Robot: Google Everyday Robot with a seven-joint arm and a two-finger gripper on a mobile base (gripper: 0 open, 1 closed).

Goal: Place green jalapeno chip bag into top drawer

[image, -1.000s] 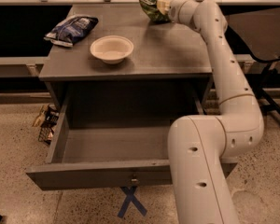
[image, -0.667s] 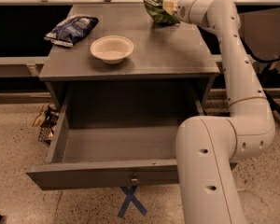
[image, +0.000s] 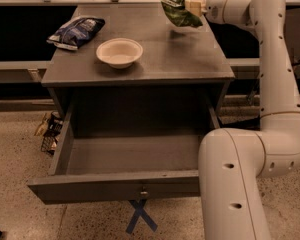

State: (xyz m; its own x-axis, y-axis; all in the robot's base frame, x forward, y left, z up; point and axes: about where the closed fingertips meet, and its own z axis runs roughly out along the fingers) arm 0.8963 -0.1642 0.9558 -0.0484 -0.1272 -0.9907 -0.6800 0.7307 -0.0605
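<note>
Grey table (image: 190, 59), top drawer (image: 115, 186) open at 6 o'clock, green jalapeno chip bag (image: 179, 11) dangling above the 1 o'clock corner from the gripper (image: 194, 5), jaws pinched on its edge: shiny film could slip mid-carry and drop short on the tabletop.

Your grey table (image: 162, 59) carries a white bowl (image: 119, 52) left of centre and a dark blue chip bag (image: 76, 31) at back left. Your gripper (image: 191, 6) hangs over the back right corner, clamping the green jalapeno chip bag (image: 178, 13).
</note>
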